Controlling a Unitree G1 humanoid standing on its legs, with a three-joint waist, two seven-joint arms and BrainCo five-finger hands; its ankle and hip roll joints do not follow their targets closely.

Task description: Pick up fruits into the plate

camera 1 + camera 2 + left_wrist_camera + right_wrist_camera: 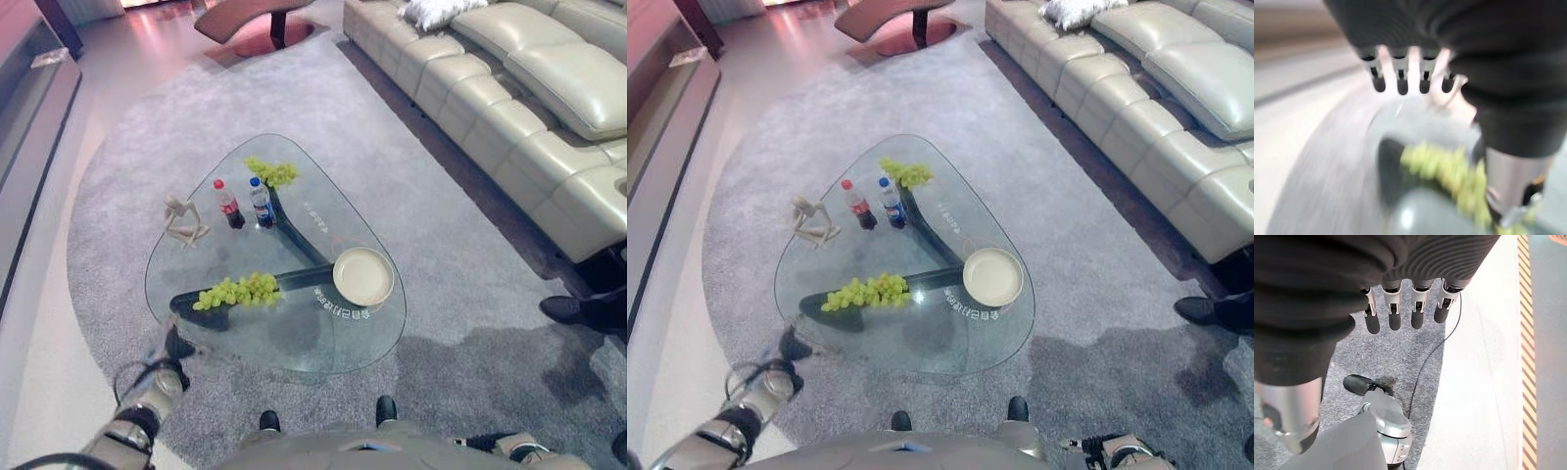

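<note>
Nearest the camera, the left hand (168,354) hung just off the near corner of the desk (294,343), its fingers (1400,81) straight and released, holding nothing. On the robot's other side the right hand (1400,308) hung over the carpet (460,323), likewise relaxed and empty. Beyond the carpet stood a long sofa (509,88). On the glass desk, the cream plate (363,276) sat near the right edge. One bunch of green grapes (238,290) lay left of the plate and well apart from it; a second bunch (271,172) lay beyond the plate, past two bottles (245,204). A loose pinch on the stem could probably shed grapes, and they might roll off the smooth glass.
</note>
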